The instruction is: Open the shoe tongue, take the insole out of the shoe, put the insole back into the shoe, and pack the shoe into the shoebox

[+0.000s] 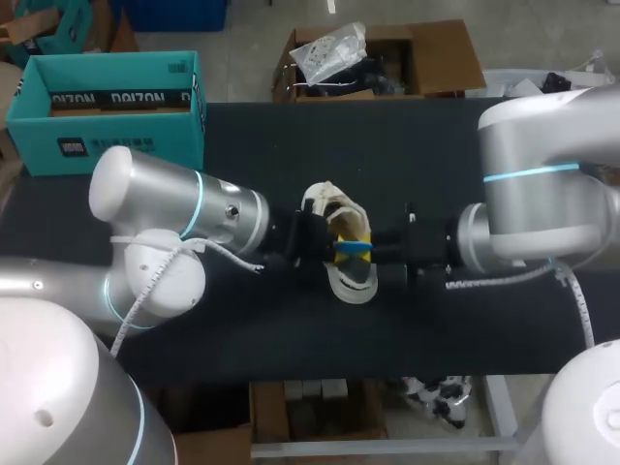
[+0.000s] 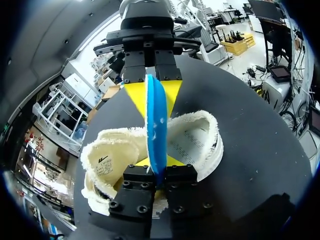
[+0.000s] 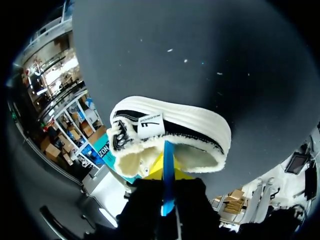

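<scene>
A cream fleece-lined shoe (image 1: 332,205) with a white sole lies mid-table, its opening turned up. A blue insole (image 1: 352,249) stands on edge above it, held from both ends. My left gripper (image 1: 325,247) comes in from the left and is shut on one end. My right gripper (image 1: 376,250) comes in from the right and is shut on the other. In the left wrist view the insole (image 2: 156,117) runs from my own gripper (image 2: 157,162) to the right gripper (image 2: 154,95), over the shoe (image 2: 197,142). In the right wrist view the insole (image 3: 168,155) rises from my gripper (image 3: 167,176) towards the shoe (image 3: 175,122).
The open teal shoebox (image 1: 107,107) stands at the table's far left corner. The black table top (image 1: 291,155) lies bare around the shoe. Both arms' bulky wrists flank the shoe closely.
</scene>
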Tool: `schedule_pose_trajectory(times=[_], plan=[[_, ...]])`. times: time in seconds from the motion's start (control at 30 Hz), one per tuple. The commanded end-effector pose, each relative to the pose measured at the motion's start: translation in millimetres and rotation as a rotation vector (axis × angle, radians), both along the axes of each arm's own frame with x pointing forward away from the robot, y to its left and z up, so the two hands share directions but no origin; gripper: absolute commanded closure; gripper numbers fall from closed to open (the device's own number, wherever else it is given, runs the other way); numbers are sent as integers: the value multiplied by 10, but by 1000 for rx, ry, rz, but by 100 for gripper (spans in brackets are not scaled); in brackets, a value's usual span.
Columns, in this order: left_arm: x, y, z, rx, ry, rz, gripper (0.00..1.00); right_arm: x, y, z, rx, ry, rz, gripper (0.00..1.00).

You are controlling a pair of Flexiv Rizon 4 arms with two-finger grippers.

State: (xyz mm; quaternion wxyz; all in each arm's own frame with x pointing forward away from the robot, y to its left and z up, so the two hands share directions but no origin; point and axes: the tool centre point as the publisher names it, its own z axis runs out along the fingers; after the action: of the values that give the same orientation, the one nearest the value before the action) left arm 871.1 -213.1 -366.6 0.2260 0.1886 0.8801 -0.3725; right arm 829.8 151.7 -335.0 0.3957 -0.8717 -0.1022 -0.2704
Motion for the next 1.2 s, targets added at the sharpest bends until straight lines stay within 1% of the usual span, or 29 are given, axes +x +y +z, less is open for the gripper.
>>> schedule_pose_trajectory(times=[0.03, 0.07, 0.13, 0.27, 0.47, 0.6, 0.63, 0.67, 0.7, 0.73, 0.77, 0.8, 0.83, 0.87, 0.93, 1.03, 1.13, 1.2], plan=[[58, -72, -88, -5, -13, 33, 100, 58, 0, -15, 0, 9, 15, 100], [75, -70, -77, -10, -12, 35, 100, 53, 3, -2, -2, 7, 15, 100], [92, -72, -52, -21, -28, 51, 100, 49, 3, 21, -8, 5, 16, 100], [157, -96, -22, -38, -32, 72, 100, 70, 0, 23, -18, 9, 14, 100], [181, -115, -48, -23, -43, 93, 100, 164, 41, -84, -3, 45, 45, 100], [175, -77, -59, -20, -32, 93, 100, 187, 41, -119, 5, 58, 57, 100], [171, -68, -60, -20, -27, 93, 98, 195, 36, -129, 7, 63, 58, 100], [169, -60, -58, -20, -26, 93, 81, 204, 25, -140, 10, 68, 59, 100], [164, -49, -52, -23, -18, 92, 53, 215, 13, -152, 13, 73, 59, 100], [143, -39, -34, -27, -17, 91, 36, 225, 0, -162, 18, 77, 61, 100], [126, -32, -19, -29, -16, 90, 24, 236, -8, -171, 20, 80, 61, 100], [107, -26, 2, -37, -14, 85, 14, 244, -12, -179, 21, 84, 61, 100], [88, -17, 27, -42, -14, 82, 10, 252, -14, -185, 22, 87, 60, 100], [67, -9, 48, -43, -15, 80, 9, 257, -13, -188, 22, 88, 61, 100], [36, 10, 100, -50, -16, 72, 10, 258, -12, -189, 21, 93, 59, 100], [2, 45, 172, -57, -19, 64, 15, 272, -30, -206, 20, 104, 51, 100], [-59, 86, 229, -74, -10, 52, 11, 290, -44, -245, 25, 120, 48, 100], [-99, 111, 252, -72, -11, 49, 9, 292, -41, -263, 28, 126, 49, 100]])
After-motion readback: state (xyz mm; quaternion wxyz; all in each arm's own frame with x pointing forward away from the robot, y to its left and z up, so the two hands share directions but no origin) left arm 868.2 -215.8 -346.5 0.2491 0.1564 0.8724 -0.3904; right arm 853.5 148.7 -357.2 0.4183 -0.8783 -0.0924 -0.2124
